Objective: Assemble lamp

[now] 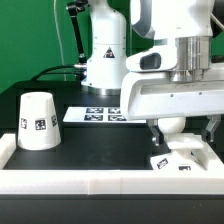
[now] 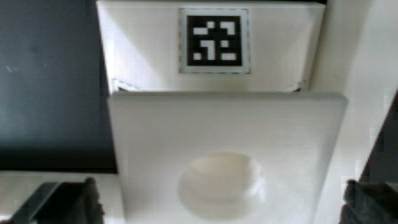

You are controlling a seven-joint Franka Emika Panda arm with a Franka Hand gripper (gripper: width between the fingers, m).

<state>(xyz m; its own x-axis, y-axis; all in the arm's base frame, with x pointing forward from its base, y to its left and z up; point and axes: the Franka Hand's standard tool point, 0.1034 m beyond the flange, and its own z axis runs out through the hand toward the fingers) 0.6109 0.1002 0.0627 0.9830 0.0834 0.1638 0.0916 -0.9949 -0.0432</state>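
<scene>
At the desk's (image 1: 90, 150) front edge on the exterior view's right, the tool (image 1: 180, 137) hangs released over the bulb (image 1: 172, 125), apparently seated in the base (image 1: 185, 162). The shade (image 1: 38, 121) stands well apart, unfitted.

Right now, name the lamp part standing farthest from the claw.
The shade, the tapered cup alone at the exterior view's left; the bulb and base sit directly under the open claw.

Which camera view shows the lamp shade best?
The exterior view. The shade stands there whole and unobstructed, wide end down, on the exterior view's left. The wrist view shows nothing of it.
</scene>
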